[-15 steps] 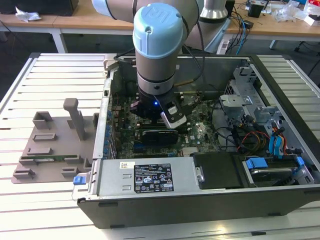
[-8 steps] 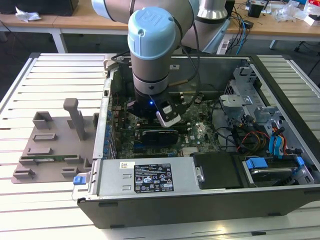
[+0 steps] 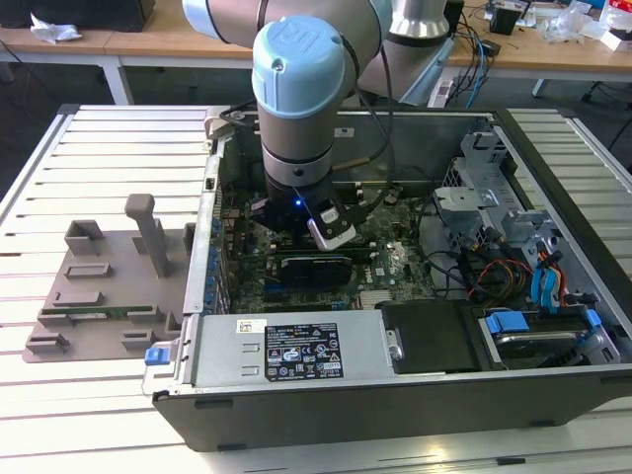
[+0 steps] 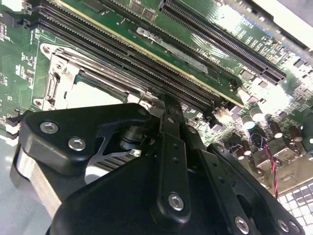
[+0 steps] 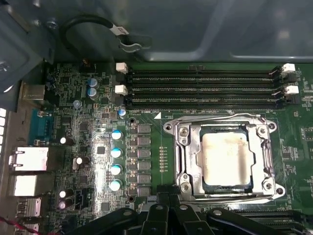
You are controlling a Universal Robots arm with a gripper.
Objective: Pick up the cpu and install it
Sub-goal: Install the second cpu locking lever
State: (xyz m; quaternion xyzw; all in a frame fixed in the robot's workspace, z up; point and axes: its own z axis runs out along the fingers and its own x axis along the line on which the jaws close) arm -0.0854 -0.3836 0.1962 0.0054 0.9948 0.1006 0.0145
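Cpu (image 5: pixel 226 159) sits in socket (image 5: pixel 188 147) just below gripper (image 5: pixel 168 208); install step seems done. Gripper state: closed, empty.

The cpu (image 5: pixel 226 159) is a square chip with a pale, smudged metal top, lying flat inside the socket's metal frame (image 5: pixel 185 147), under the memory slots.

One cpu (image 5: pixel 226 158) in one socket frame (image 5: pixel 185 147), several memory slots (image 5: pixel 203 88), several silver-topped capacitors (image 5: pixel 116 159).
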